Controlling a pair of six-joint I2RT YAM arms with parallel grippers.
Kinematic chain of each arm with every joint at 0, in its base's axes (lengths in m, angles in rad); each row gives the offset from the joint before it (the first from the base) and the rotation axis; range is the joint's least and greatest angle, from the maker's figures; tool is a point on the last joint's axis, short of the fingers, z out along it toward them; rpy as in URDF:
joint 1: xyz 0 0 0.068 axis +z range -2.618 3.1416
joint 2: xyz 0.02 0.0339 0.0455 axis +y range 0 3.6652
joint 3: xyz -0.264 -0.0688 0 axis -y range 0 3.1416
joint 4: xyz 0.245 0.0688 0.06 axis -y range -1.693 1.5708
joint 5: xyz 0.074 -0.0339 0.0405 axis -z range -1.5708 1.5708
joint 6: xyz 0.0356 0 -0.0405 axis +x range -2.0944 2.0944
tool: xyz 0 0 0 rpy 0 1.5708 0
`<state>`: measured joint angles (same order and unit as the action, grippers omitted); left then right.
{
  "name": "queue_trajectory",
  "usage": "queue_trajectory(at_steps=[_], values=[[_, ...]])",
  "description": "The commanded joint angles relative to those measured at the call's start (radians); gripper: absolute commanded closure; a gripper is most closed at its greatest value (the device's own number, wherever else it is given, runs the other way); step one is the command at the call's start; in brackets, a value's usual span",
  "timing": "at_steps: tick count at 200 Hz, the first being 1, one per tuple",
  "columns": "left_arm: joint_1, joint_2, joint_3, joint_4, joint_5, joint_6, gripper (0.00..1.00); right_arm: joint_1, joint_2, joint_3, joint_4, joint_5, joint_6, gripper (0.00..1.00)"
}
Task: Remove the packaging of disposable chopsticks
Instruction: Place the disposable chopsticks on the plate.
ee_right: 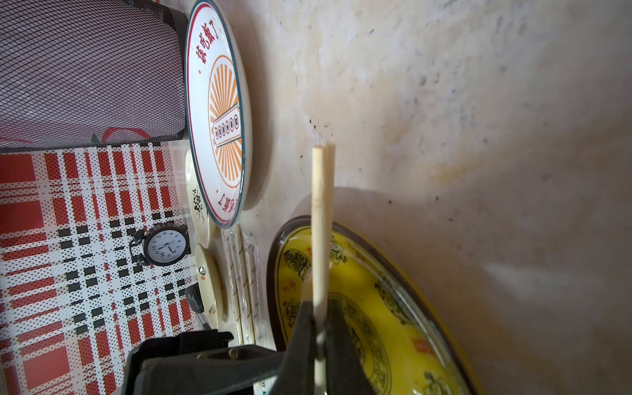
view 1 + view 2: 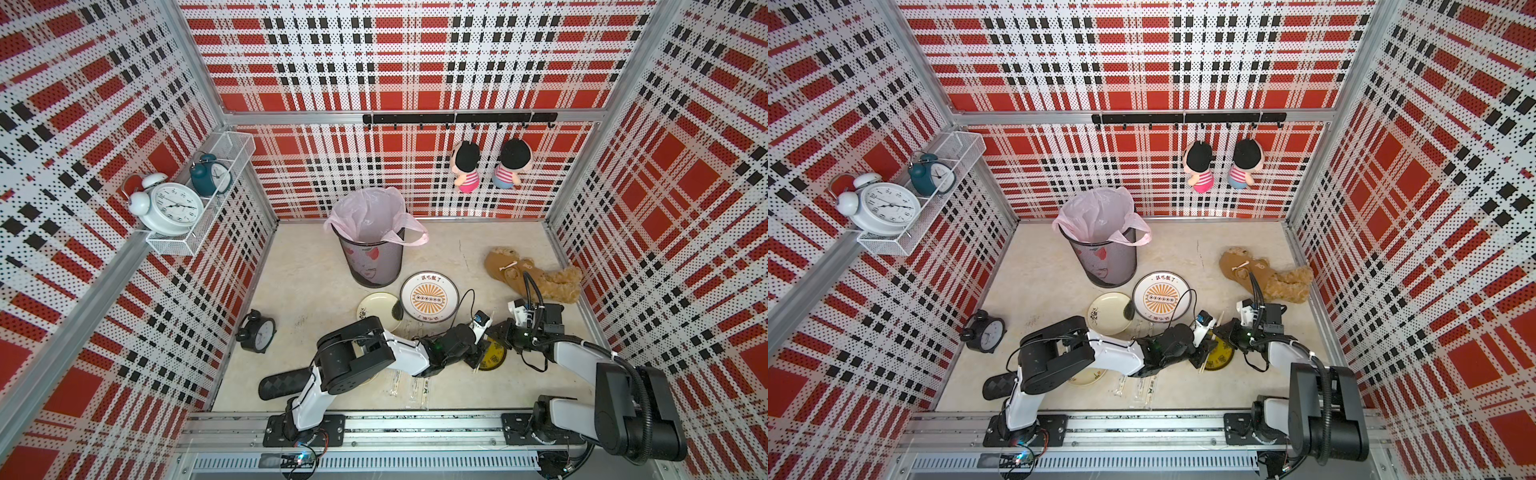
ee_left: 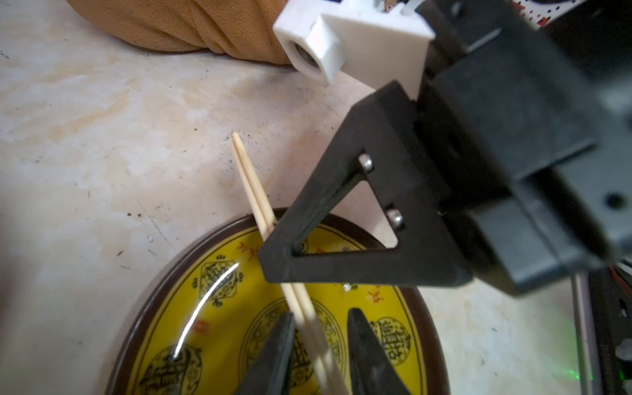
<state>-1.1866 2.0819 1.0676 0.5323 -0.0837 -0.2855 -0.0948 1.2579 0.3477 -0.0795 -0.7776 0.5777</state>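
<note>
This unwrapped pair of pale wooden chopsticks [image 1: 319, 205] hangs over the round yellow plate [image 1: 369, 297], pinched by the right end effector [image 1: 319, 304], left end effector [image 3: 321, 313] narrowly parted around it; next, probably a gentle set-down.

Left tool [image 3: 322, 313] ajar, right tool [image 1: 319, 304] clamped, tips close together.

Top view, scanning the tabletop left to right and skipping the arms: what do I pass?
Left to right: black alarm clock → mesh waste bin → sunburst plate → yellow plate → brown teddy bear. The cream plate in front of the bin shares its span, so it is left out.
</note>
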Motion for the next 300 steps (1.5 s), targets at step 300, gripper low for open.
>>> queue_trajectory(at_steps=[300], values=[[0.010, -0.251, -0.214, 0.144, -0.005, -0.044, 0.50, 0.034, -0.189, 0.011, -0.055, 0.092, -0.061, 0.71]])
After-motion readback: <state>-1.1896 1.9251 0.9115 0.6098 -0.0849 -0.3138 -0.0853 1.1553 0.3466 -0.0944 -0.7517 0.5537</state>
